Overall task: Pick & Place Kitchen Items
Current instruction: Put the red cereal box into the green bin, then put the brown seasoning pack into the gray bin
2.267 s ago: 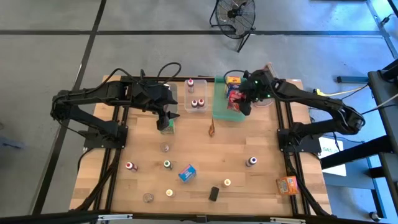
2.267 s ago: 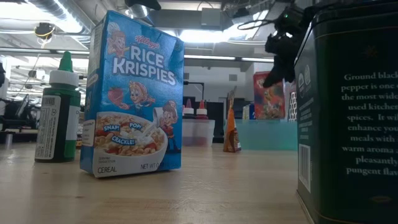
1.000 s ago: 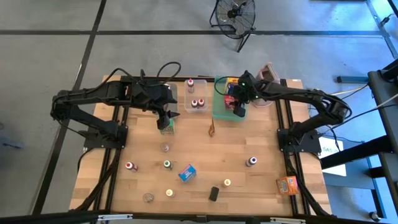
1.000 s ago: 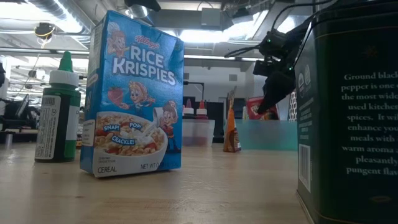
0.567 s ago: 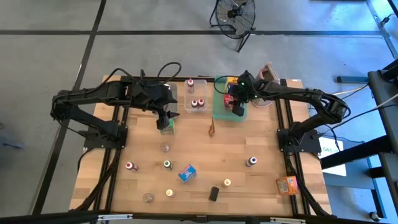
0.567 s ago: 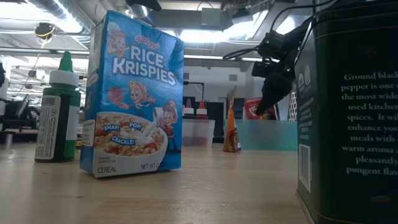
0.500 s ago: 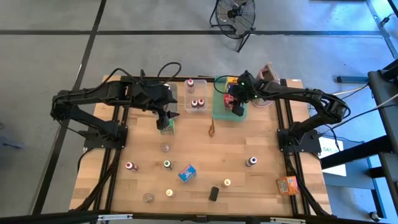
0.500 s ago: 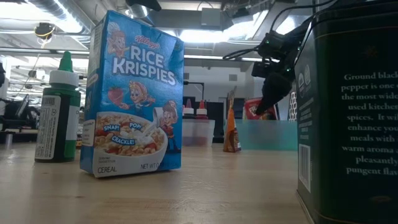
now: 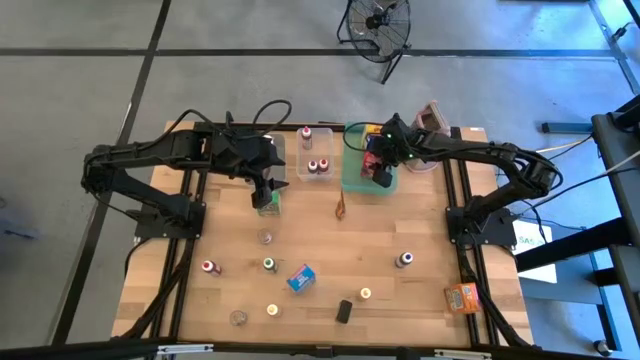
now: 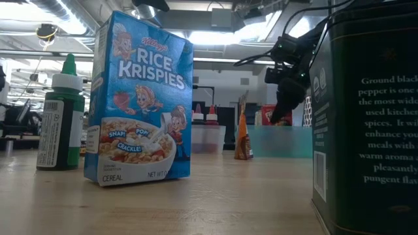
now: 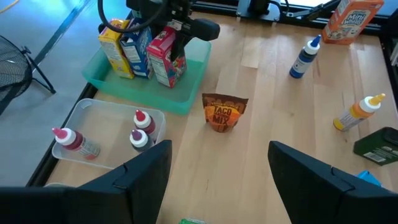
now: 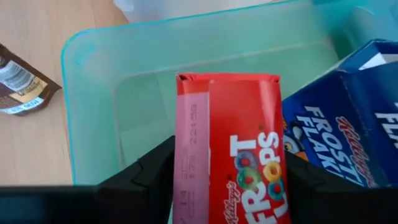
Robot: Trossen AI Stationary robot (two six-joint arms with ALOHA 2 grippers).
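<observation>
**Box, red: standing in tray, right gripper straddling it**

Item: red box [image 12: 230,174], miniature cereal carton, standing upright in the green tray [image 12: 93,93] at the far edge of the counter [image 9: 330,250]. A blue box [image 12: 336,118] is standing just beside it, and a yellow box [image 11: 115,46] is standing beyond that.

Right gripper [image 9: 384,175]: hanging over the tray and reaching down around the red box, one side of the carton to each side of it. Whether it is pressing on the carton or standing clear of it cannot be told.

Left gripper [image 11: 219,149]: hovering wide and empty over the counter's left part, near the clear bin [image 11: 99,134] that is holding small red-capped bottles.

Handling, as judged: the carton is looking light, thin-walled and probably hollow, so it is likely crushing under a hard squeeze and tipping at a nudge. Its printed faces are looking smooth and somewhat slippery. The best hold is appearing to be across the two narrow sides, in the upper half, with modest pressure. Any withdrawal is calling for a straight lift, since the neighbouring blue box is leaving little room sideways.
</observation>
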